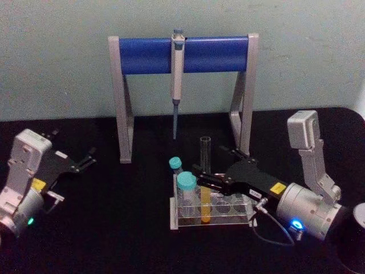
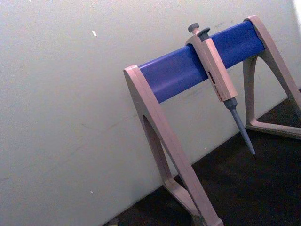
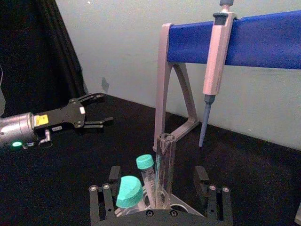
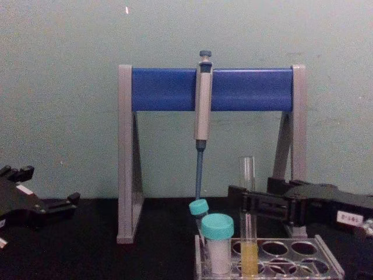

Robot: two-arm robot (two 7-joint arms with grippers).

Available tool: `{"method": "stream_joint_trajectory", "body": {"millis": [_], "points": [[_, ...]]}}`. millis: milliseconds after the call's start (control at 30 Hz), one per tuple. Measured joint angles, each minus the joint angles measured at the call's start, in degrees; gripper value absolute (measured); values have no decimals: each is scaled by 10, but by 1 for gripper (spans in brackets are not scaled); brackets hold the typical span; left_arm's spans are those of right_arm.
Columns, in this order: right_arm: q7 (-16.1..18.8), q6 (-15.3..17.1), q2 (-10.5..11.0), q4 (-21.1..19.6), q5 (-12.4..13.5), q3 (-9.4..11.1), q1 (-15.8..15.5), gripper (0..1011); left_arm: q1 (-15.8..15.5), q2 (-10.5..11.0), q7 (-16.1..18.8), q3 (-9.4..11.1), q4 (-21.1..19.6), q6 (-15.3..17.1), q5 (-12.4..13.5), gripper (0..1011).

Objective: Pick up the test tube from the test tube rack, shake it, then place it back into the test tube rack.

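Note:
The test tube (image 1: 205,171) stands upright in the test tube rack (image 1: 228,220), with yellow-orange liquid in its lower part. My right gripper (image 1: 208,160) reaches in from the right at mid-tube height and is open, one finger on each side of the tube. In the right wrist view the tube (image 3: 165,162) rises between the two spread fingers (image 3: 101,200), and no contact shows. From the chest view the tube (image 4: 247,221) stands behind the near black finger (image 4: 256,205). My left gripper (image 1: 73,147) rests open on the table at far left, holding nothing.
Two teal-capped vials (image 1: 186,184) stand in the rack's left end, beside the tube. Behind the rack stands the grey-and-blue pipette stand (image 1: 142,55), with a pipette (image 1: 177,80) hanging from it. A dark round object (image 1: 356,231) sits at the right edge.

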Motion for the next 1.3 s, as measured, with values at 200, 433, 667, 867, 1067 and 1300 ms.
{"method": "stream_joint_trajectory", "body": {"millis": [200,433,667,867,1067,1300], "points": [[2,6,-8,18,-7,-8,15,1000,0,0,0,0,0,0,0,1001],[2,9,-13,30,-12,-11,22,1000,0,0,0,0,0,0,0,1001],[4,9,-15,34,-14,-12,24,1000,0,0,0,0,0,0,0,1001],[4,9,-16,36,-18,-12,25,1000,0,0,0,0,0,0,0,1001],[3,9,-16,36,-21,-12,25,1000,0,0,0,0,0,0,0,1001],[3,9,-16,36,-20,-12,25,1000,0,0,0,0,0,0,0,1001]]}}
